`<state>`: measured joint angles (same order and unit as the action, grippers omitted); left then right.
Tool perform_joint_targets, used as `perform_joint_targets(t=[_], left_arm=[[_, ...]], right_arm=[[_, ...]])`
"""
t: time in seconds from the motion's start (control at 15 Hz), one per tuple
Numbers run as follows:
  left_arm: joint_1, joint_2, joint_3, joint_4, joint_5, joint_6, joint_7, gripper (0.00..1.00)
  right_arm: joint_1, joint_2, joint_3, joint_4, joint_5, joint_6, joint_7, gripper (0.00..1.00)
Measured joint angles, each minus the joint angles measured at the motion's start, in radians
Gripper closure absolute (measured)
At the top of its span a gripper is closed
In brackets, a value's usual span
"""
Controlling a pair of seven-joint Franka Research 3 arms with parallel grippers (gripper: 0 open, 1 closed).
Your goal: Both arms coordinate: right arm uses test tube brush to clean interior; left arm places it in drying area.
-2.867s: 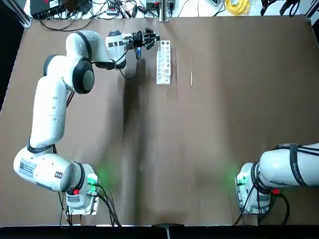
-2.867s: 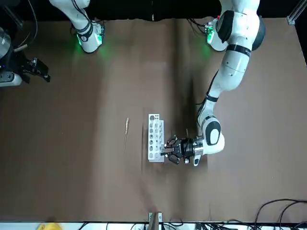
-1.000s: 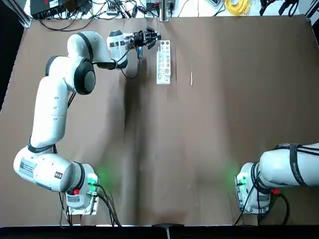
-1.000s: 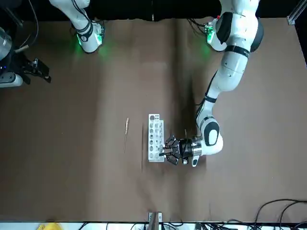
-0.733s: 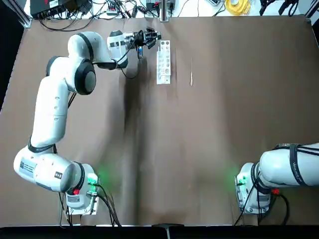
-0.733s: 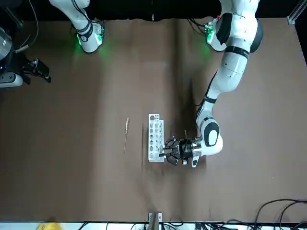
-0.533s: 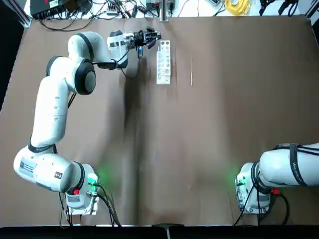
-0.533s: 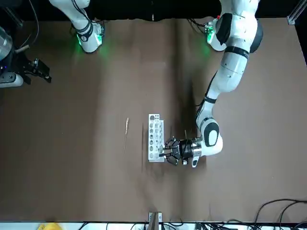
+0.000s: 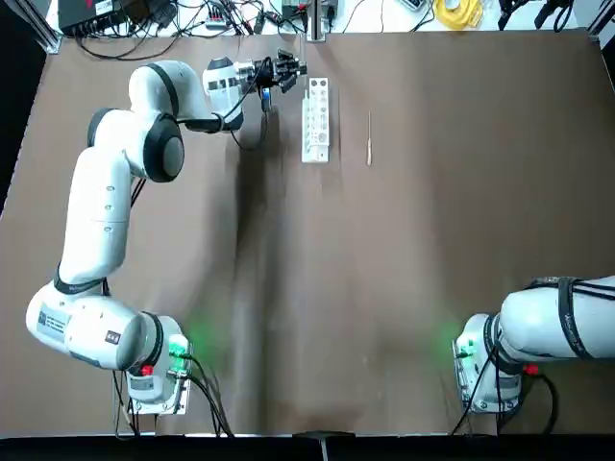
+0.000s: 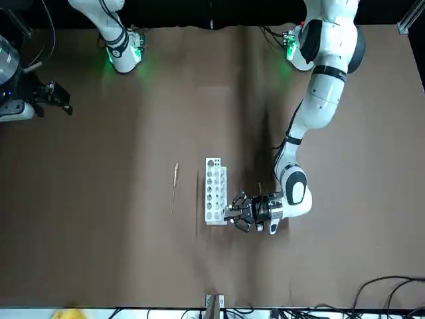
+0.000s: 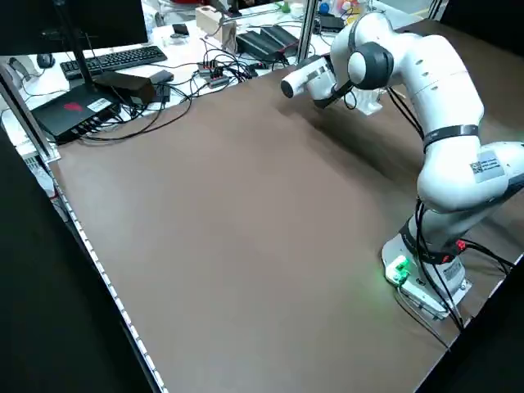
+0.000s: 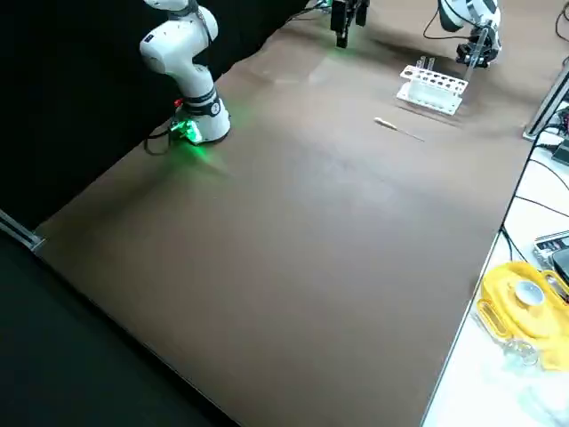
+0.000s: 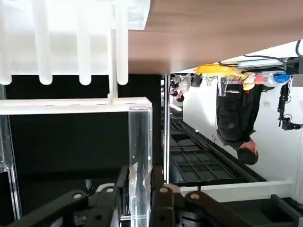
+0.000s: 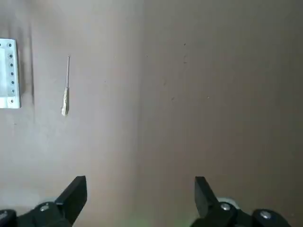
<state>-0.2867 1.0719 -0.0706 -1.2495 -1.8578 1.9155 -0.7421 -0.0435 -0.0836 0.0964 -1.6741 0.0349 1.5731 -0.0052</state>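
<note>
My left gripper [image 9: 291, 67] hovers beside the far end of the drying area, a white rack with round holes [image 9: 315, 119]. In the left wrist view its fingers [image 13: 161, 201] are shut on the clear test tube [image 13: 140, 156], whose end lies close to the rack's edge [image 13: 75, 105]. The test tube brush [image 9: 369, 140], a thin pale stick, lies on the table to the right of the rack, apart from it. My right gripper [image 10: 53, 98] is raised at the robot's right edge of the table, open and empty [image 14: 139, 198], with the brush [image 14: 66, 92] far below it.
Brown table cover [image 9: 384, 269] spreads between the rack and the arm bases. Cables and electronics [image 9: 144, 14] line the far edge, with a yellow object [image 9: 458, 12] there too. A metal post [image 9: 315, 19] stands just behind the rack.
The left gripper with the test tube has shifted slightly toward the table's far edge and a little away from the rack's end. The brush, the rack and the right arm stay put.
</note>
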Motion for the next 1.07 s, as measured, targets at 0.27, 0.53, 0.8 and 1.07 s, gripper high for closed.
perform_joint_targets(t=[0.27, 0.53, 0.8, 1.07], left_arm=[[-0.006, 0.004, 0.000, 0.000, 0.000, 0.000, 0.000, 0.77], [-0.012, 0.012, 0.000, 0.000, 0.000, 0.000, 0.000, 0.77], [-0.012, 0.016, 0.000, 0.000, 0.000, 0.000, 0.002, 0.77], [-0.011, 0.017, 0.000, 0.000, 0.000, 0.000, 0.003, 0.77]], right_arm=[[0.000, 0.000, 0.000, 0.000, 0.000, 0.000, 0.000, 0.00], [0.000, 0.000, 0.000, 0.000, 0.000, 0.000, 0.000, 0.00], [0.000, 0.000, 0.000, 0.000, 0.000, 0.000, 0.000, 0.00], [0.000, 0.000, 0.000, 0.000, 0.000, 0.000, 0.000, 0.00]])
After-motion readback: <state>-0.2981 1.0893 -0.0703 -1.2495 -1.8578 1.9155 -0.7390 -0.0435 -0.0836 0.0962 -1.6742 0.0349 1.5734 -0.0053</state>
